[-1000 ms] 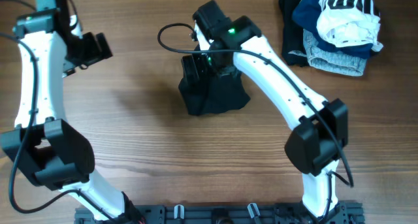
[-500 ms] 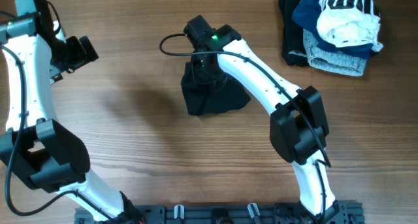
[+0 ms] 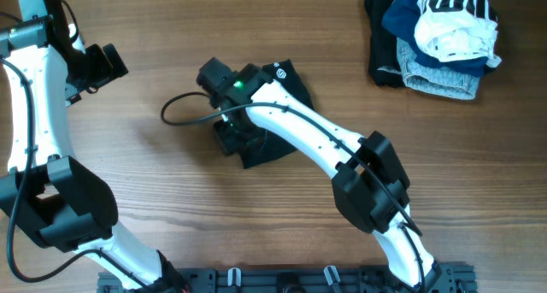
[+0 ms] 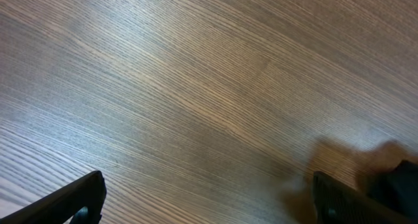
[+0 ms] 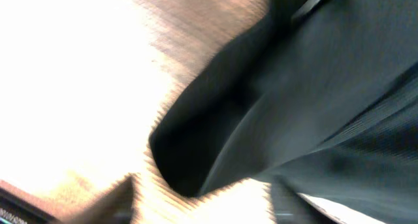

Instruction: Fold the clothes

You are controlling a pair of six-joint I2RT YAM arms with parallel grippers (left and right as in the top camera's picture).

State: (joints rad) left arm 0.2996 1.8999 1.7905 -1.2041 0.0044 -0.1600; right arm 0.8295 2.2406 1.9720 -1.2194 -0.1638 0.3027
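A black garment point(image 3: 289, 86) with a small white logo lies crumpled mid-table, stretching down-left under my right arm. My right gripper point(image 3: 229, 137) hovers at its lower-left edge. In the blurred right wrist view the dark cloth point(image 5: 313, 87) fills the upper right. A folded edge of it lies just ahead of the right gripper point(image 5: 202, 201), whose fingers stand apart with bare wood between the tips. My left gripper point(image 3: 102, 67) is open and empty at the far left. In its wrist view the left gripper point(image 4: 209, 198) is over bare wood.
A pile of clothes point(image 3: 436, 37), black, blue, grey and striped white, sits at the back right corner. A black cable point(image 3: 175, 114) loops out left of my right wrist. The table is wood-grain.
My right gripper swung left and toward the front, from above the garment to its lower-left edge. The garment went from an upright lump to a flatter, stretched shape. My left arm pulled slightly left.
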